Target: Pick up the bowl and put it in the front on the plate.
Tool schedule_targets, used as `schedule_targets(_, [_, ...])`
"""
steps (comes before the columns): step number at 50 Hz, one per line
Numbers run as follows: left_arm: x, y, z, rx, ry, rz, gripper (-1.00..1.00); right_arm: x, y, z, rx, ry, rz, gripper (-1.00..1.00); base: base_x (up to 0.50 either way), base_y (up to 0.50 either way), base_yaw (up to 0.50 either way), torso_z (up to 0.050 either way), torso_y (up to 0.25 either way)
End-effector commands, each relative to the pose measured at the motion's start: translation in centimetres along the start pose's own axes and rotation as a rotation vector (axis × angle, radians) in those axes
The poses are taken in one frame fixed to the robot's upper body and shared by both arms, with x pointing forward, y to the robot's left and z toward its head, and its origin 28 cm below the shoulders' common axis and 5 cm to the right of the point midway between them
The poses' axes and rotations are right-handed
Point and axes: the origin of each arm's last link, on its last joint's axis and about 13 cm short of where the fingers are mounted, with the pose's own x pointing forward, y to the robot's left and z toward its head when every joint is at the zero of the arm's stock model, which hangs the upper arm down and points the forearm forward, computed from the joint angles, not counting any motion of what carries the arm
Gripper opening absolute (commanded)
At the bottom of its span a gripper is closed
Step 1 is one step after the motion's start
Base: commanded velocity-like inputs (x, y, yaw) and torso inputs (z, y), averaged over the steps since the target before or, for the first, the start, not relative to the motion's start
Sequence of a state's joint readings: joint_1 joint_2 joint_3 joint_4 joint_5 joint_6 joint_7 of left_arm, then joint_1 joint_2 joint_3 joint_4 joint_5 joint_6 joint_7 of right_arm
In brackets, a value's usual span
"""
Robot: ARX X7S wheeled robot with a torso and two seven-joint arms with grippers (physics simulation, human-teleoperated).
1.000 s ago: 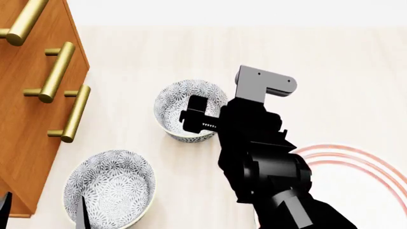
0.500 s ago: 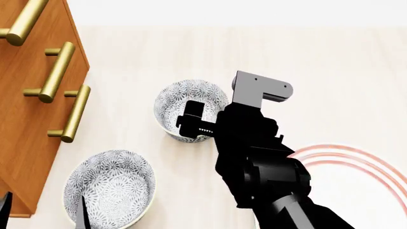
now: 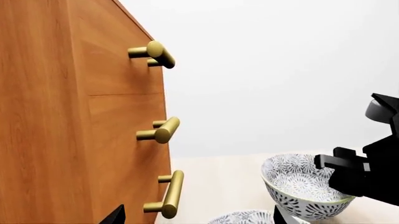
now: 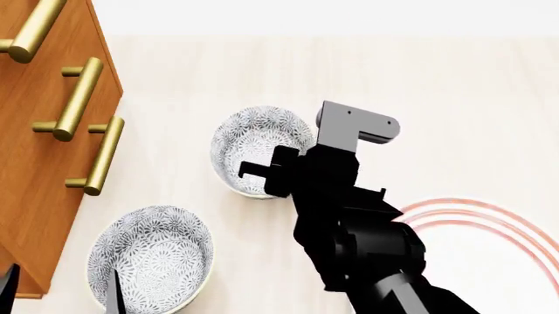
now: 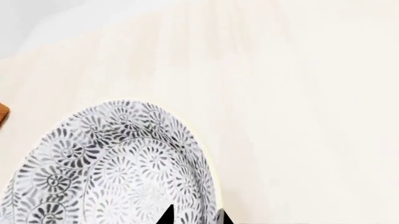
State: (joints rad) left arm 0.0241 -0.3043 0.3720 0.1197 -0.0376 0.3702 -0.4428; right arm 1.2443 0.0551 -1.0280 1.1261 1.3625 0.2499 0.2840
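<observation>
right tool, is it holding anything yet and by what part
The right tool straddles the far bowl's rim on its plate-side edge, one finger inside; whether it is clamped cannot be told.

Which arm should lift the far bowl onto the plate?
Right. Its pincer is already at the far bowl, straddling its rim, with the plate on that side. The left pincer sits back by the near bowl and drawers.

My head camera looks down over the bowl (image 4: 260, 152); both wrist cameras view that bowl (image 3: 302, 186) (image 5: 118, 168), the right closest.
</observation>
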Motion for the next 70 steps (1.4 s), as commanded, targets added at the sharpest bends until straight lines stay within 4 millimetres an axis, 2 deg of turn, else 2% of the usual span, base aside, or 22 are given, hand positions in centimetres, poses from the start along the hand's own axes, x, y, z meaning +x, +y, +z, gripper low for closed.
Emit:
schedule_targets(1, [0.2,0.1,0.1,0.013,-0.017,0.007,1.00,0.0,0.5,-0.7,0.007,0.014,0.036,-1.00,0.00,0.00,0.00,0.000,0.000])
schedule_targets(13, [0.2,0.1,0.1,0.013,-0.017,0.005,1.00,-0.3,0.5,-0.3,0.012,-0.011,0.029,-1.00,0.00,0.00,0.00,0.000,0.000])
schedule_targets(18, [0.2,0.1,0.1,0.012,-0.016,0.003,1.00,-1.0,0.6,1.1,0.009,-0.069,0.030,-1.00,0.00,0.00,0.00,0.000,0.000])
schedule_targets(25, [0.2,0.1,0.1,0.013,-0.017,0.002,1.00,-1.5,0.6,2.1,0.008,-0.094,0.034,-1.00,0.00,0.00,0.00,0.000,0.000])
schedule_targets(29, [0.2,0.1,0.0,0.013,-0.016,0.003,1.00,-2.5,0.6,4.4,0.029,-0.143,0.040,-1.00,0.00,0.00,0.00,0.000,0.000])
schedule_targets(34, [0.2,0.1,0.0,0.014,-0.015,0.008,1.00,-4.2,0.2,7.4,0.060,-0.221,0.055,-1.00,0.00,0.00,0.00,0.000,0.000])
schedule_targets(43, [0.3,0.1,0.0,0.015,-0.012,0.013,1.00,-7.2,-0.8,10.8,0.082,-0.324,0.064,-1.00,0.00,0.00,0.00,0.000,0.000])
schedule_targets(46, [0.3,0.1,0.1,0.016,-0.012,0.015,1.00,-8.9,-1.4,11.7,0.076,-0.365,0.072,-1.00,0.00,0.00,0.00,0.000,0.000])
schedule_targets(55, [0.3,0.1,0.0,0.014,-0.010,0.014,1.00,-13.0,-2.8,13.1,0.062,-0.480,0.102,-1.00,0.00,0.00,0.00,0.000,0.000])
schedule_targets(58, [0.2,0.0,-0.1,0.011,-0.005,0.012,1.00,-15.2,-3.7,13.7,0.042,-0.534,0.103,-1.00,0.00,0.00,0.00,0.000,0.000])
schedule_targets(70, [0.2,-0.1,0.0,0.006,0.009,0.003,1.00,-20.1,-7.2,12.9,-0.036,-0.589,0.099,-1.00,0.00,0.00,0.00,0.000,0.000])
